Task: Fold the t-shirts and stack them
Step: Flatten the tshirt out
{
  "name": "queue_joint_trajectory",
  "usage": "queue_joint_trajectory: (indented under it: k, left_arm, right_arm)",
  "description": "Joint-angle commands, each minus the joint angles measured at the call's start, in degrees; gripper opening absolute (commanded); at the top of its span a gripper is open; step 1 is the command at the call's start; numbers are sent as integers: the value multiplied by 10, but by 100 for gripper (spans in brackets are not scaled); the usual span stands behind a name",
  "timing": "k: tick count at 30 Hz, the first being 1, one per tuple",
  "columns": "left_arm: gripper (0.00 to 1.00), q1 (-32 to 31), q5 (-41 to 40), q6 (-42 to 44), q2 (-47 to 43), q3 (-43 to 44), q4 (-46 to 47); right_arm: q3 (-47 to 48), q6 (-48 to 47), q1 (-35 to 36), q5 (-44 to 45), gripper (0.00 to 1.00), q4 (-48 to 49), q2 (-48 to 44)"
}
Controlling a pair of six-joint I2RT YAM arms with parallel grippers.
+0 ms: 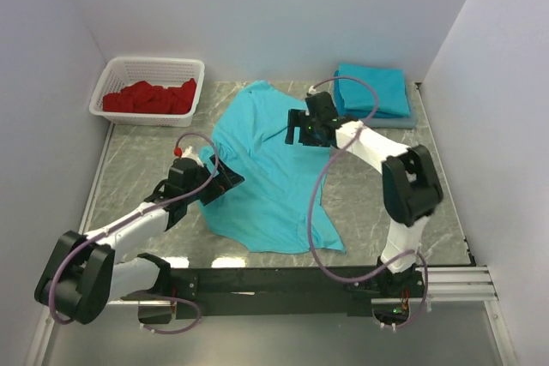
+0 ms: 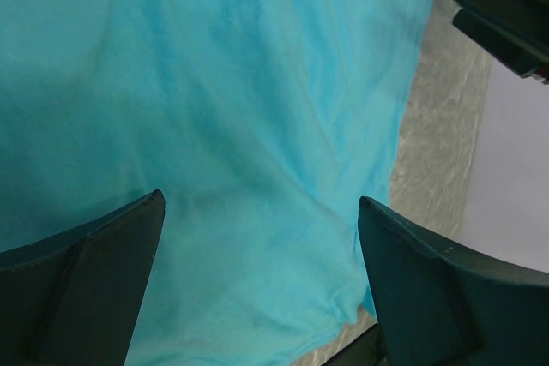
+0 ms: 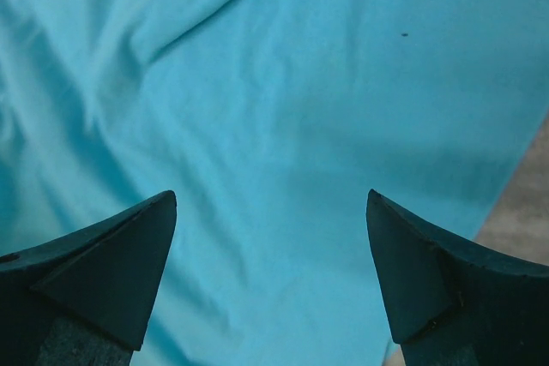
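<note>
A turquoise t-shirt (image 1: 262, 173) lies spread and wrinkled across the middle of the grey marble table. Folded turquoise shirts (image 1: 372, 89) sit stacked at the back right. My left gripper (image 1: 225, 181) is open over the shirt's left edge; in the left wrist view the cloth (image 2: 240, 109) fills the frame between its fingers (image 2: 111, 272). My right gripper (image 1: 298, 130) is open over the shirt's upper right part; the right wrist view shows cloth (image 3: 274, 126) between its wide-apart fingers (image 3: 120, 263). Neither holds anything.
A white basket (image 1: 117, 70) with red cloth (image 1: 150, 97) stands at the back left. White walls close the left, back and right sides. Bare table (image 1: 137, 160) shows left of the shirt and also on the right (image 1: 360, 203).
</note>
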Motion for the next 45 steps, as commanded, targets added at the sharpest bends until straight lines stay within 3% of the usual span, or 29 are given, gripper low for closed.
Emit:
queue_joint_trajectory:
  k: [1,4,11,19,27,32,35,37,40,42,45]
  left_arm:
    - [99,-1,-19,-17,16,6,61]
    - [100,1,-53,-14,41,10,42]
    - [99,75,-42,-1,87,0,33]
    - [99,156,-77,71,119,52,-7]
    - [100,246,-87,119,167,127,-16]
    - [99,309,-45,149,198,212,-37]
    - [99,310,6,157,179,223,-34]
    - [100,307,62,157,145,196,-21]
    - [100,291,99,146,93,153,-24]
    - [99,269,103,140,62,128,-33]
    - [99,197,77,117,-4,79,-42]
  right_arm:
    - [59,-15,-5,19,97,-9,39]
    - [58,-14,-5,-4,97,-10,68]
    - [-10,2,-5,-68,98,0,71]
    - [-183,20,11,-127,98,24,-43]
    - [-331,44,152,-216,98,47,-164]
    - [-295,8,241,-210,98,5,-234]
    - [-265,8,237,-182,98,16,-274]
    - [-236,6,226,-110,99,11,-291]
    - [-214,24,156,-81,100,18,-286]
    - [-209,39,74,-110,100,28,-274]
    - [-171,29,9,-81,100,27,-225]
